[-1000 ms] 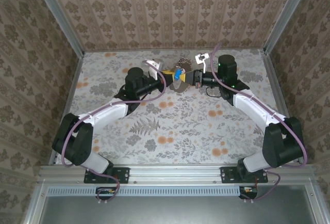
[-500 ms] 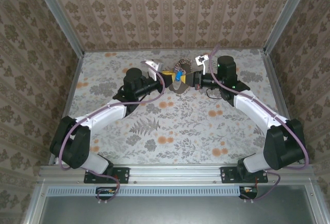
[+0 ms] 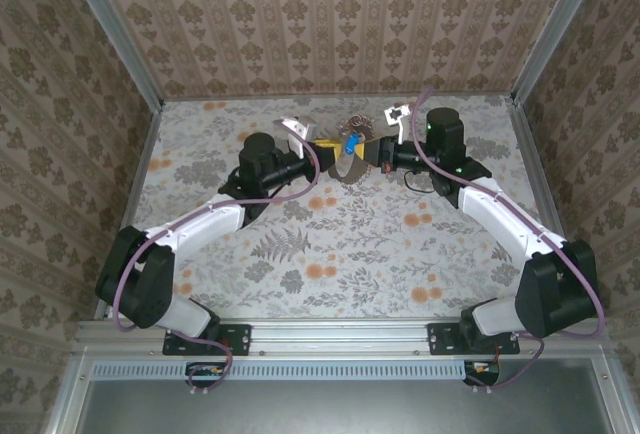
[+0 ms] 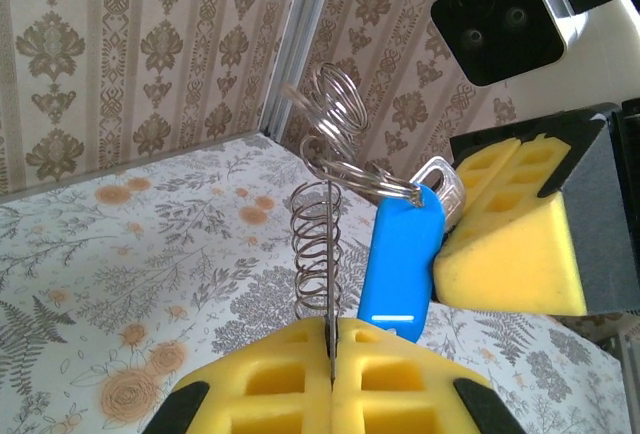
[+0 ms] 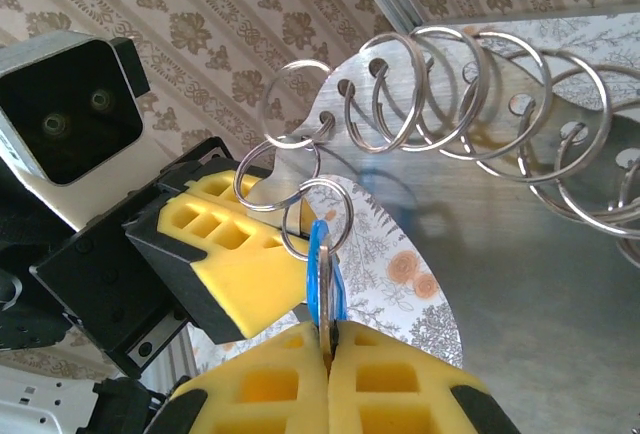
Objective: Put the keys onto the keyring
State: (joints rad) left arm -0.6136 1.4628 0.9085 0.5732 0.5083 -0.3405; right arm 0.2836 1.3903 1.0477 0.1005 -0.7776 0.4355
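**A:** Progress?
**B:** Left gripper [image 4: 332, 339] clamps the keyring [image 4: 312, 239] by its edge. The blue keys [image 4: 400, 254] hang from its far end (seemingly threaded already), pinched tight in the right gripper [image 5: 328, 342].
**A:** Left to do?
**B:** Likely confirm, then release.

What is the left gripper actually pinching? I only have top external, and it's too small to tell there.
Observer: Left wrist shows the left gripper shut on the keyring, a coil of wire loops standing upright from it.
Operator: And the right one?
Observer: In right wrist, the right gripper is shut on the keys, with a silver key edge-on between its fingers and the blue head just beyond.
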